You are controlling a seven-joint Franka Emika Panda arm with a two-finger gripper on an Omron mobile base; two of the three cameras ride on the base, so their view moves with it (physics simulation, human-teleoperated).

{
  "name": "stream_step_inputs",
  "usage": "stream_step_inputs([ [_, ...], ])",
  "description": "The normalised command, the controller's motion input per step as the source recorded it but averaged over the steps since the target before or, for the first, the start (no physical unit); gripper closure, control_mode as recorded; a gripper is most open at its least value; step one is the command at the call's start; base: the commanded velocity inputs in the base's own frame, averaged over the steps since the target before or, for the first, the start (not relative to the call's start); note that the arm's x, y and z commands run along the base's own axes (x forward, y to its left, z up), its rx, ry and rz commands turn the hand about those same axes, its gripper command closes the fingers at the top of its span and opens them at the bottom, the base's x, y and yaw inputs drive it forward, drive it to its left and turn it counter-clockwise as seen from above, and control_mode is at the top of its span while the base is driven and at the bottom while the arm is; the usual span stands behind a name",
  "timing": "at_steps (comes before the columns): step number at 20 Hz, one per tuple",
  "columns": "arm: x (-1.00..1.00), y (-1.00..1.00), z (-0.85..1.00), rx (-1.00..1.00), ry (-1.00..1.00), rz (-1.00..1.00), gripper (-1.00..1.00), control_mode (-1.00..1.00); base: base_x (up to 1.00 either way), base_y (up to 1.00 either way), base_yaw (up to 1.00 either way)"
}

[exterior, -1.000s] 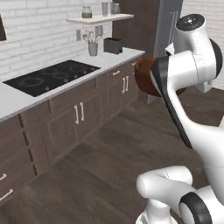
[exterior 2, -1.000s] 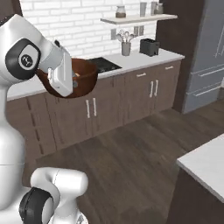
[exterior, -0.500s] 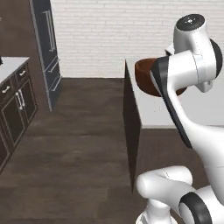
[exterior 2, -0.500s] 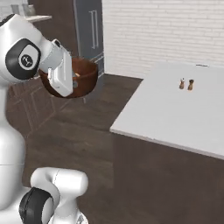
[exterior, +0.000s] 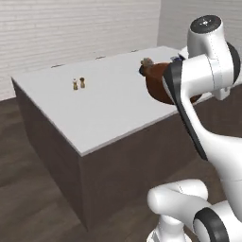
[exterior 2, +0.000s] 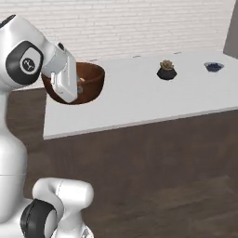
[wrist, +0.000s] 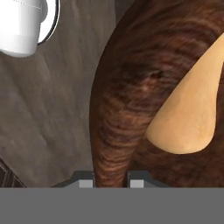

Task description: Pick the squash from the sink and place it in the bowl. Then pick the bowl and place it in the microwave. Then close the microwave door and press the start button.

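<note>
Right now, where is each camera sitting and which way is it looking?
Left base view: behind the arm, facing a white island counter; arm at right carries the round reddish-brown wooden bowl.
Right base view: other side, same counter and bowl; arm at left.
Hand view: on the hand, looking into the bowl at the tan squash; tool clamps the rim.

The arm holds the bowl [exterior 2: 88,81] aloft beside the white island counter [exterior 2: 135,100], which bears a small potted plant [exterior 2: 166,70].

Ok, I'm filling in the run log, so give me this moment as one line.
phase: carrying | gripper: shut on bowl rim | squash: inside bowl | bowl: held above floor beside white island counter
</note>
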Motion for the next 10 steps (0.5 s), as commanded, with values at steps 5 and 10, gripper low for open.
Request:
stream_step_inputs([
  [5,0.0,0.0,0.0,0.0,0.0,0.0,1.0,1.0,0.0,0.0,-0.97],
  [10,0.0,0.0,0.0,0.0,0.0,0.0,1.0,1.0,0.0,0.0,-0.97],
])
